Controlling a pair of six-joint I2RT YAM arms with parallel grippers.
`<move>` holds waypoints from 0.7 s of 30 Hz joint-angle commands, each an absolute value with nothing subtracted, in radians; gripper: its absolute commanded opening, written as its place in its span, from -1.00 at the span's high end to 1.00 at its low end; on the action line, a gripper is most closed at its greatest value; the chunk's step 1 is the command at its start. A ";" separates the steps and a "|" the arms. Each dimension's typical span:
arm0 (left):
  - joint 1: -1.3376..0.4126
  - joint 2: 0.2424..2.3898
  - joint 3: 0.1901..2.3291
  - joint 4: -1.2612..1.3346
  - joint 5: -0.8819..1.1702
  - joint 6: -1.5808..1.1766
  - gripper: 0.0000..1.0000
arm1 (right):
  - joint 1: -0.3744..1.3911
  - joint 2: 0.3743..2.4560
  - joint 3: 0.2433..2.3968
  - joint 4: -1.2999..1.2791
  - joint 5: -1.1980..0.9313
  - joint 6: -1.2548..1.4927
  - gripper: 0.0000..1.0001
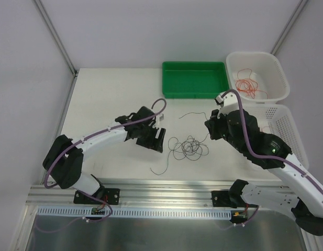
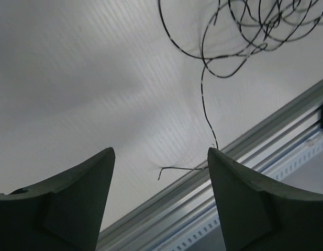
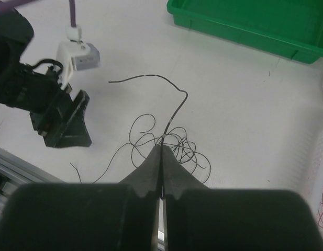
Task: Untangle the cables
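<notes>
The black cables [image 1: 188, 147] lie in a loose knot at the middle of the table [image 1: 109, 94], one strand pinched in the closed jaws of the right gripper [image 3: 162, 148]. The left gripper [image 2: 161, 152] hovers beside the tangle, jaws wide and empty (a loose end lies beneath). Separation looks under way; next, the left likely must pin the bundle while the right draws its strand free.

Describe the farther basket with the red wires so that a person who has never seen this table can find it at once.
Look at the far edge of the white table, where a green tray stands. Directly right of it sits the white basket. Like the second basket nearer the arms, it shows red wires coiled inside.
</notes>
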State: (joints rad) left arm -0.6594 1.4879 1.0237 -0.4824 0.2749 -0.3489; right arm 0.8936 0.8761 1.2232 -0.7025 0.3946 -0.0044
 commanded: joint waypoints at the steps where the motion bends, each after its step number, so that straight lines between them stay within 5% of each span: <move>1: -0.761 1.450 0.979 -0.358 0.146 -0.361 -0.45 | 0.888 0.851 1.238 -0.693 0.353 -0.014 0.99; 19: -1.068 1.795 1.146 -0.267 -0.232 -0.328 0.06 | 0.888 0.787 1.187 -0.693 0.288 0.051 0.99; 21: -1.068 1.815 1.152 -0.268 -0.250 -0.337 0.32 | 0.890 0.772 1.181 -0.695 0.288 0.058 0.99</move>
State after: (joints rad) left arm -1.0557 1.7973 1.1095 -0.2810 -0.1642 -0.3408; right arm 0.8932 0.7990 1.1866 -0.7017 0.2977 0.0376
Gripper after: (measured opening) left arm 0.385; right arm 0.015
